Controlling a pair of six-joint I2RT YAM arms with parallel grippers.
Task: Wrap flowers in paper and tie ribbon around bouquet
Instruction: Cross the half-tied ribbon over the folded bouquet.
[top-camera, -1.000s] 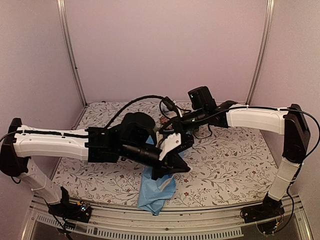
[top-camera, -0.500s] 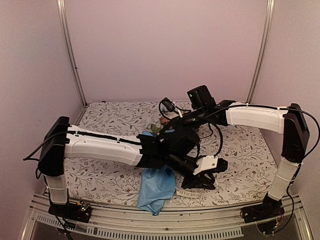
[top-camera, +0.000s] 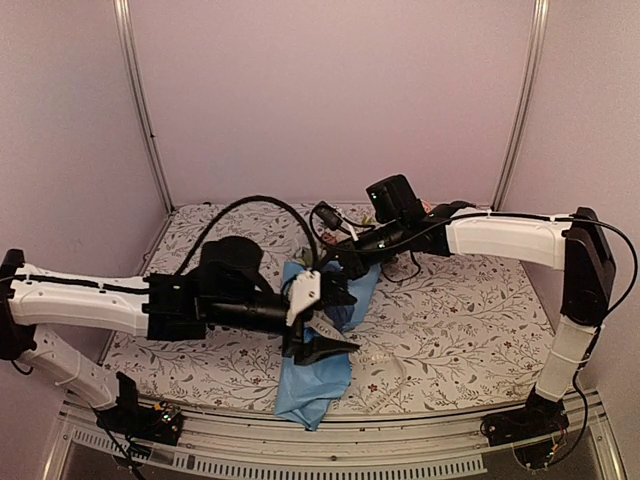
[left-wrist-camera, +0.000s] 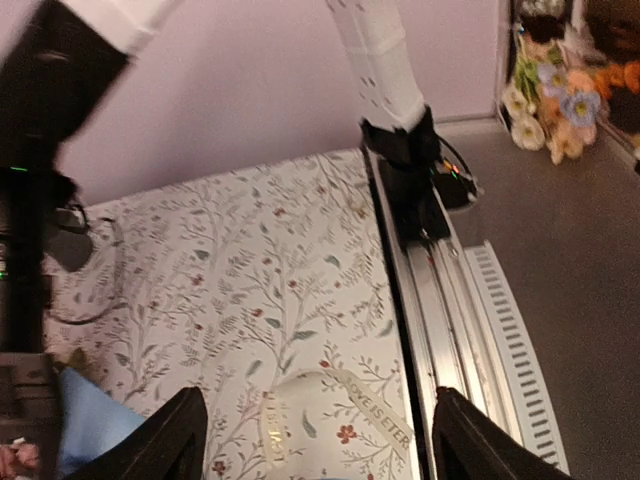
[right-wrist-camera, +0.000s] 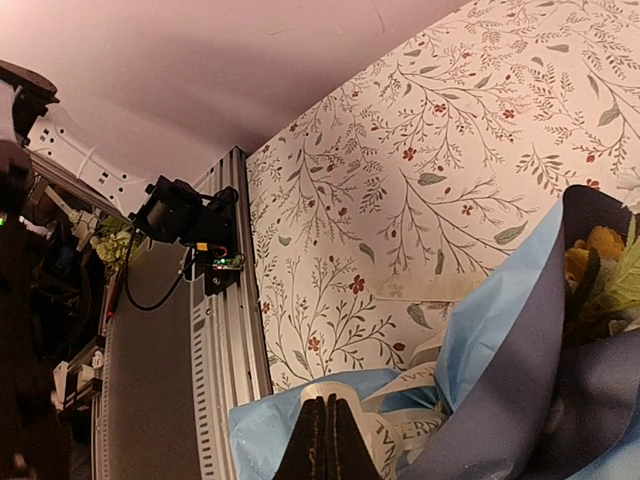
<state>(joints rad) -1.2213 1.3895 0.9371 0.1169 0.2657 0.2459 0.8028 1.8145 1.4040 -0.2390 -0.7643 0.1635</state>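
Starting big: the tablecloth (top-camera: 470, 320), spread back from the metal rail (top-camera: 420, 445).

On to the bouquet (top-camera: 315, 375). Lies on that cloth with the narrow paper tail poking out over the rail. Won't slip off over the rail at one careless nudge, with so little tail unsupported. Could still spring open, with no knot in sight. Runs lengthwise straight away from the rail, tail toward it, flowers (right-wrist-camera: 600, 255) at the far end, peeking out of the paper (right-wrist-camera: 490, 330).

Now the left gripper (left-wrist-camera: 315, 395). Hangs a little back from the rail, spread wide, gripping nothing.

Next the right gripper (right-wrist-camera: 325, 405), farther from the rail, up at the cone's mouth. Clamped fully closed, tips in the air above the folds there. Pinching anything or not, cannot tell.

Finally the ribbon (left-wrist-camera: 370, 420). Curls loose on the cloth just behind the rail, lettered face up, under those wide left jaws. Might snag or get dragged off over the rail. Bends in a loop, pointing no single way.
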